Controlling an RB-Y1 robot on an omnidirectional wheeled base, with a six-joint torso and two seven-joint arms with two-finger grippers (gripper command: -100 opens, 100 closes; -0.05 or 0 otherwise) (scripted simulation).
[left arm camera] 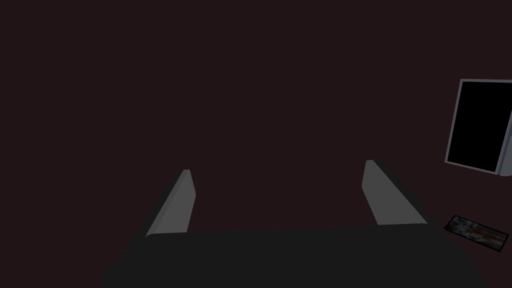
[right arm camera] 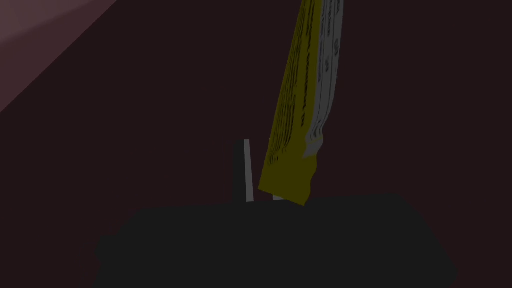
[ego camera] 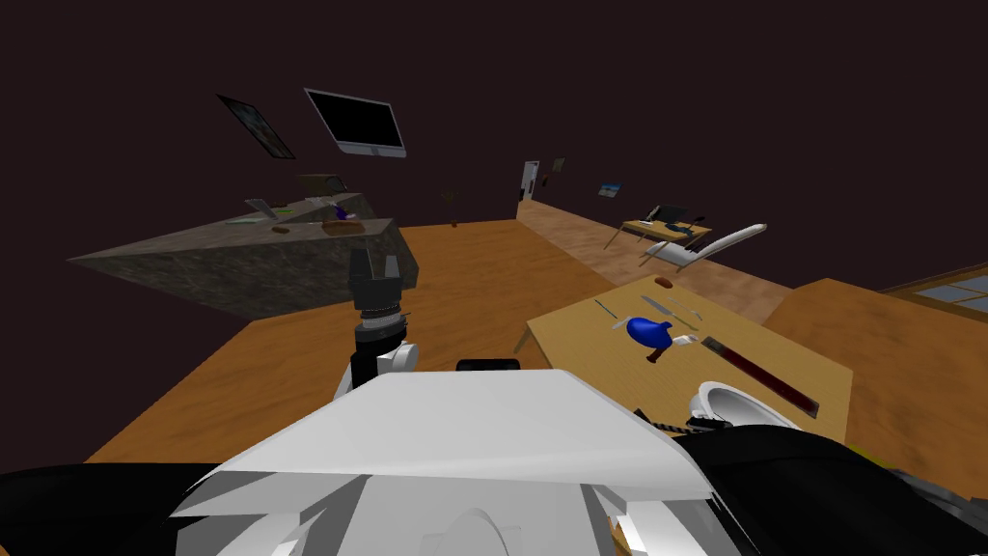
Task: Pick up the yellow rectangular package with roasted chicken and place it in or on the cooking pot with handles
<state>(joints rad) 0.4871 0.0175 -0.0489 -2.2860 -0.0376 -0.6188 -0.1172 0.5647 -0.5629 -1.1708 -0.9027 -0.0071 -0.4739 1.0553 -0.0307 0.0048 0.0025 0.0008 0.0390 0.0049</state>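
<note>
Two arms show, and only one carries anything. In the head view the left gripper (ego camera: 375,261) hangs ahead of me over the floor (ego camera: 473,261), short of a grey counter (ego camera: 241,261). To my right stands a wooden table (ego camera: 579,338) with a blue thing (ego camera: 648,331), a long dark strip (ego camera: 762,375) and, at its near edge, a white round rim that I take for the pot (ego camera: 726,394), partly hidden. In the left wrist view the left fingers (left arm camera: 172,210) stand wide apart, nothing between them. In the right wrist view the right gripper (right arm camera: 260,172) is clenched on the low end of the yellow package (right arm camera: 300,100), which rises tilted past the fingers, held in the air. The step in hand looks like the carry to the pot: bring the package right over the rim before letting go, since a thin pack held by one end may swing. The table's near edge and the blue thing lie near the pot; the floor to my left leaves open room.
</note>
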